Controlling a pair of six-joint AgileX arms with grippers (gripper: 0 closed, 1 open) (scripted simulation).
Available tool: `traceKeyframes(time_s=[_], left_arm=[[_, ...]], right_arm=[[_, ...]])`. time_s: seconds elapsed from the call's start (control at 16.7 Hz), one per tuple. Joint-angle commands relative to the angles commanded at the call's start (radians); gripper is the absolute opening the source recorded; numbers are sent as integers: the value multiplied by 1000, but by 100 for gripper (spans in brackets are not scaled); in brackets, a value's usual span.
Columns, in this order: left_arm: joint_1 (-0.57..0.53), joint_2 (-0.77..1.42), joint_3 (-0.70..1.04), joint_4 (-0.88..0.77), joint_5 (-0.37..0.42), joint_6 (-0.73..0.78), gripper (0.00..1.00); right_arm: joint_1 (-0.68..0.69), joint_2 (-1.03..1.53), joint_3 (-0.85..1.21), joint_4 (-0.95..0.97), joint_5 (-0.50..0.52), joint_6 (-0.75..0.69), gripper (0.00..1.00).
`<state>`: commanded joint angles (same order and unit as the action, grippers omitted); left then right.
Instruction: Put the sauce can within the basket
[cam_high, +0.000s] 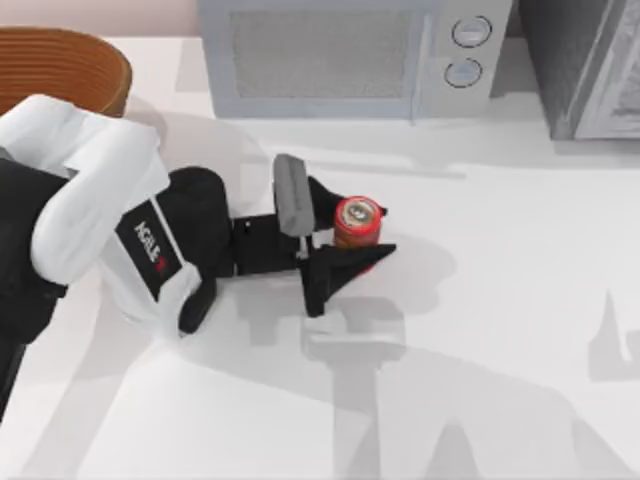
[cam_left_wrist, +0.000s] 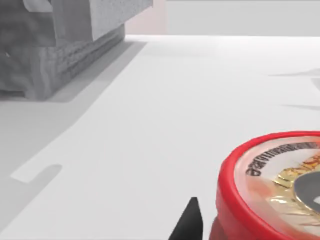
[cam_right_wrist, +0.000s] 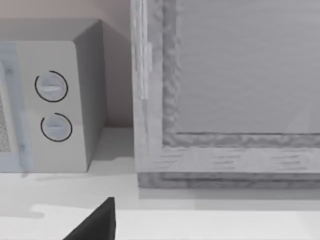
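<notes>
The sauce can (cam_high: 357, 221), red with a silver round top, stands upright on the white table just right of the middle. My left gripper (cam_high: 381, 232) reaches in from the left and is shut on it, one black finger on each side. The left wrist view has the can's red rim and label (cam_left_wrist: 280, 185) up close, with a black fingertip (cam_left_wrist: 189, 223) beside it. The wicker basket (cam_high: 60, 62) stands at the table's far left back corner, partly behind my left arm. A dark edge of my right gripper (cam_right_wrist: 95, 222) shows in the right wrist view, facing the back of the table.
A grey microwave (cam_high: 350, 55) with two round knobs stands at the back centre. A grey box-like appliance (cam_high: 590, 65) stands at the back right. Bare white tabletop lies in front of the can and to its right.
</notes>
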<state>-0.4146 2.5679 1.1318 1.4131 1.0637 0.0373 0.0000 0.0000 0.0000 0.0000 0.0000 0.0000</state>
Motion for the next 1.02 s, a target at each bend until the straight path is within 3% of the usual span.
traceKeyframes(time_s=[0.6,1.02], left_arm=[[3,-13,2,-6,6,2,0],[106,-254,65,-161,107,8,0]], right_arm=[[0,0,0,0,0,0,100],[0,0,0,0,0,0,100]])
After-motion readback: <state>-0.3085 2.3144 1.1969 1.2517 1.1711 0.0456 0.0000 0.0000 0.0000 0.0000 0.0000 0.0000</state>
